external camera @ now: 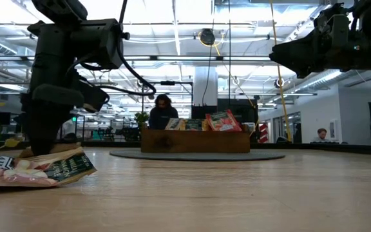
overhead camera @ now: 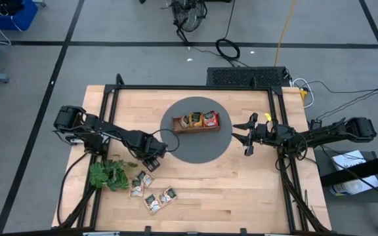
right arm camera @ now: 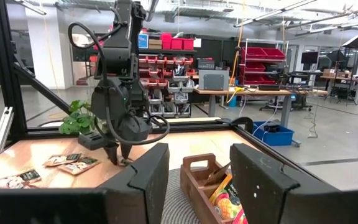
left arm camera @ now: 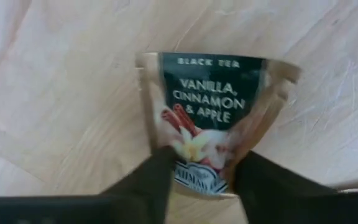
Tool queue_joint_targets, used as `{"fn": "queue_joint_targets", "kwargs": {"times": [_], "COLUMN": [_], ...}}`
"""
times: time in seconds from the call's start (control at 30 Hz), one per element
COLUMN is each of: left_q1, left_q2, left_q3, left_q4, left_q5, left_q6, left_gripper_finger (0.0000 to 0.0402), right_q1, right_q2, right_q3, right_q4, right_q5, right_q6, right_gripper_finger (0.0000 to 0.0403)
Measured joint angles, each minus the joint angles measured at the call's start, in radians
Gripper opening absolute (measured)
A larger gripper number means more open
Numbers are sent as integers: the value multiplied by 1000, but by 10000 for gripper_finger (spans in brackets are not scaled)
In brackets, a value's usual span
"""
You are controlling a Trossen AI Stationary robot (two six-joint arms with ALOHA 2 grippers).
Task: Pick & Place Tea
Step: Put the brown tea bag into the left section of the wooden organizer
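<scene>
Left wrist view puts us right on the action: the left gripper (left arm camera: pixel 199 177) is down on a pale, flat square tea sachet with dark green print (left arm camera: pixel 213 121), reading vanilla, cinnamon and apple black tea. Its two dark fingers (left arm camera: pixel 148 183) flank the sachet's near edge and seem to be pinching in on it, the foil crinkling between them, but whether the grip is firm I cannot tell. The sachet lies flat on the light wooden bench (left arm camera: pixel 55 93), which is why the arm comes at it steeply from above and nips an edge.

From the high view, more loose sachets of the same kind (overhead camera: pixel 155 195) are scattered just beside that gripper, near a green leafy plant sprig (overhead camera: pixel 108 174). The brown wooden compartment tray (overhead camera: pixel 195 122) sits on a dark round mat (overhead camera: pixel 199 149) at the bench's middle, already holding red and orange-yellow sachets (overhead camera: pixel 210 118) stood on edge, so the goal is close to both arms.

The right gripper (right arm camera: pixel 194 180) waits in the air beside the tray, fingers parted with nothing between them, looking across at its partner.

Thin, glossy, slippery packet: a shallow pinch could slide off when it lifts.
</scene>
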Motion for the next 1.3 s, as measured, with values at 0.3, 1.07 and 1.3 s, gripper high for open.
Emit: {"fn": "queue_joint_targets", "kwargs": {"times": [0.3, 1.07, 1.3], "left_q1": [3, 221, 282], "left_q2": [-11, 26, 129], "left_q3": [34, 212, 209], "left_q4": [-32, 661, 741], "left_q5": [-21, -442, -413], "left_q6": [-2, 512, 548], "left_gripper_finger": [30, 30, 30], "right_q1": [0, 0, 0], "right_q2": [0, 0, 0], "right_q3": [0, 0, 0], "right_q4": [0, 0, -1], "right_q5": [0, 0, 0], "right_q6": [0, 0, 0], "right_gripper_finger": [155, 155, 155]}}
